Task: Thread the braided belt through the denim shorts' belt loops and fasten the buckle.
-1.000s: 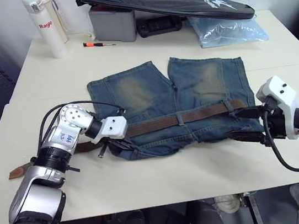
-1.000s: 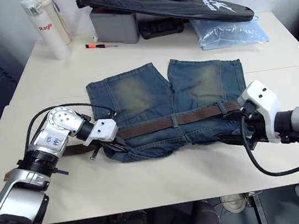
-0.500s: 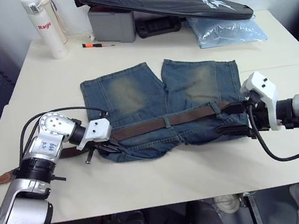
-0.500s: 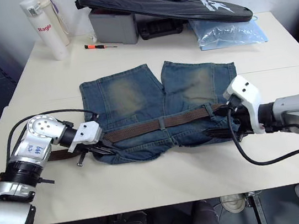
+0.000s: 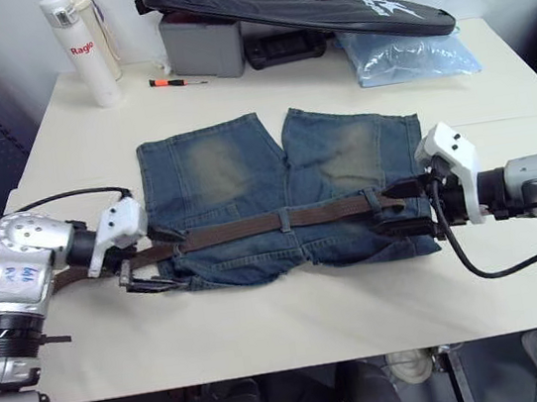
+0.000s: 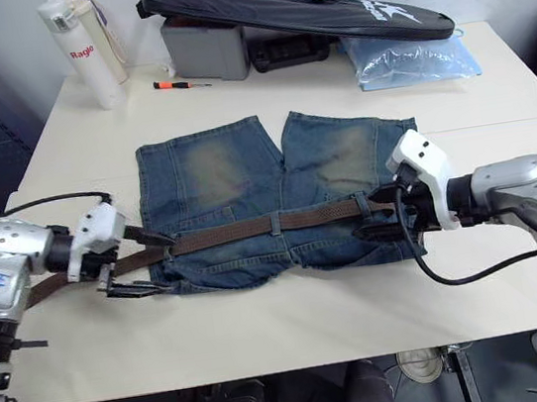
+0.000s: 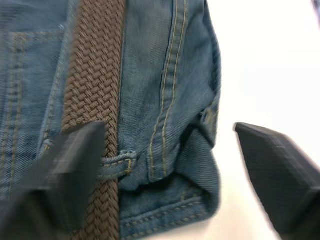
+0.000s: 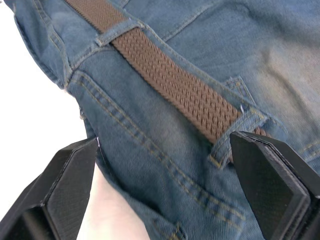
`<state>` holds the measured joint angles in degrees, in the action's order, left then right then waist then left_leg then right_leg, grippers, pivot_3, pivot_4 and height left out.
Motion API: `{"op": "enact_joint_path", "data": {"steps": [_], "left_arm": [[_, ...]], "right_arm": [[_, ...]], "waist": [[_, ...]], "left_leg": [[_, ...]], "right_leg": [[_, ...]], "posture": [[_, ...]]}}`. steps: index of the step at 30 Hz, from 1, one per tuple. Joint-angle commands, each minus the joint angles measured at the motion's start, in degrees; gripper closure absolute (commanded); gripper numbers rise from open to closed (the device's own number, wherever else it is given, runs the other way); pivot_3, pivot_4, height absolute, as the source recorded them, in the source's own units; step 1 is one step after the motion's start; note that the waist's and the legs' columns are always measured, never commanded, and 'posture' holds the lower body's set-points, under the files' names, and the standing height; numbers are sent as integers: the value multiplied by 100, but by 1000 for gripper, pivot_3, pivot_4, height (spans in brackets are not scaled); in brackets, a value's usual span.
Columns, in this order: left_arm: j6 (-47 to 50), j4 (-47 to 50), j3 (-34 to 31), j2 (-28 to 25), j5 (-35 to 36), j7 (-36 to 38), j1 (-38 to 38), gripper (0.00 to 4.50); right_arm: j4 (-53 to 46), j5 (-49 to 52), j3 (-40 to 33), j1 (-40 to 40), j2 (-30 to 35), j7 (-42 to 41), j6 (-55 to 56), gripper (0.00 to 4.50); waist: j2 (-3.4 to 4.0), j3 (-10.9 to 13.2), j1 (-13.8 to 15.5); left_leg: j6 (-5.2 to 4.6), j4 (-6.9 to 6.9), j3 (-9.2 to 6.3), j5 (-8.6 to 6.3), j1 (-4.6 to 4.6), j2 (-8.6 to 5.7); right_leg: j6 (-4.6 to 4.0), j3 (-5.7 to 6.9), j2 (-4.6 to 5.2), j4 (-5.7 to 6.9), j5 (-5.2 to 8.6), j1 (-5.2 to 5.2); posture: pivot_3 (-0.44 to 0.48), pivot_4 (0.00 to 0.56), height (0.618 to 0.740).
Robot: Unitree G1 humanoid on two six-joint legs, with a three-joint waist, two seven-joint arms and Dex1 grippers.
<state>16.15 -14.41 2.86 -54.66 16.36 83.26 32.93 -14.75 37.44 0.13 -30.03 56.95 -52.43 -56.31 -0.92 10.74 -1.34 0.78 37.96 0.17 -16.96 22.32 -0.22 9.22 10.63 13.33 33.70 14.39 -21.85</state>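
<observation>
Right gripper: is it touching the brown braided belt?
Cannot tell. In the right wrist view the right gripper is open, straddling the faded blue denim shorts; one black finger sits beside the belt at a loop, contact hidden.

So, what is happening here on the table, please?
The robot is working on a pair of denim shorts that lie flat on the table. A braided belt runs along the waistband under the belt loops. The left gripper is open at the shorts' left edge, around the belt there. The right gripper is open at the right edge of the waistband. The buckle is not clearly visible, so the belt does not look fastened.
</observation>
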Motion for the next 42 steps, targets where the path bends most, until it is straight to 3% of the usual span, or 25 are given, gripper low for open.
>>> {"op": "enact_joint_path", "data": {"steps": [1, 5, 7, 13, 21, 26, 28, 31, 34, 36, 40, 42], "left_arm": [[1042, 260, -478, -186, 229, -563, -97, 32], [2591, 127, -873, 68, 391, -1642, 24, 32], [3324, 253, -940, 190, 598, -1838, -37, 32], [4096, 516, -851, 440, 801, -2242, -29, 32], [3910, 750, -1061, -178, 857, -1988, -236, 32], [4148, 1156, -1644, -771, 1070, -1935, -831, 32], [4330, 1374, -2092, -915, 1118, -2090, -1200, 32], [5479, 1978, -3576, -604, 1448, -2663, -1794, 32], [6740, 2786, -4953, -20, 1884, -2931, -2201, 32], [7243, 3628, -5900, 543, 2085, -2935, -2881, 32], [7554, 4566, -6894, 1507, 1875, -3659, -3563, 32], [7635, 4537, -7209, 2138, 2347, -4280, -3611, 32]], "right_arm": [[439, -104, -133, -273, -269, 88, 124, 0], [1228, -255, -183, -617, -675, 376, -13, 0], [1875, -366, -221, -913, -923, 578, -107, 0], [2514, -577, -103, -1327, -1056, 423, -85, 0], [1161, -342, -37, -950, -609, -680, 259, 0], [225, -486, 511, -722, -237, -1146, 325, 0], [182, -565, 652, -783, -223, -1206, 380, 0], [224, -493, 718, -959, -369, -1274, 336, 0], [293, -444, 803, -1045, -441, -1411, 311, 0], [466, -525, 967, -1160, -528, -1530, 366, 0], [940, -721, 1223, -1514, -709, -1782, 539, 0], [1324, -898, 1381, -1803, -859, -1917, 763, 0]], "waist": [[1, 1, -8], [2, 1, -7], [1, 1, -5], [0, 2, -11], [2, 3, -29], [2, 4, -27], [4, 5, -20], [5, 6, -23], [6, 7, -25], [5, 8, -22], [5, 8, -31], [2, 7, -2]], "left_leg": [[-1, 0, 6, 0, -2, 0], [-2, -3, 22, -2, -8, 2], [-2, -3, 26, -2, -5, 1], [-1, -7, 54, -2, 8, 3], [11, -21, 81, -9, 4, 26], [15, -20, 102, -23, -7, 39], [12, -16, 113, -31, -11, 49], [14, -13, 128, -39, -13, 68], [23, -6, 138, -52, -14, 87], [26, -4, 140, -55, -15, 94], [27, 5, 167, -69, -29, 101], [30, 16, 164, -71, -28, 112]], "right_leg": [[0, -5, 0, 3, 0, -3], [0, -19, -3, 8, 0, -10], [1, -25, -3, 12, 0, -17], [1, -55, -9, 18, -1, -53], [0, -81, -34, 13, -1, -73], [0, -107, -48, 12, -1, -77], [0, -121, -58, 12, -1, -79], [-2, -138, -75, 11, -2, -87], [-6, -146, -93, 12, 0, -92], [-7, -147, -100, 10, 0, -92], [-10, -171, -106, 8, -1, -90], [-22, -170, -118, 11, -4, -90]], "posture": [[0, 150, 740], [0, 150, 740], [0, 150, 740], [0, 150, 740], [0, 150, 740], [0, 150, 740], [0, 150, 740], [0, 150, 740], [0, 150, 740], [0, 150, 740], [0, 150, 740], [0, 150, 740]]}}
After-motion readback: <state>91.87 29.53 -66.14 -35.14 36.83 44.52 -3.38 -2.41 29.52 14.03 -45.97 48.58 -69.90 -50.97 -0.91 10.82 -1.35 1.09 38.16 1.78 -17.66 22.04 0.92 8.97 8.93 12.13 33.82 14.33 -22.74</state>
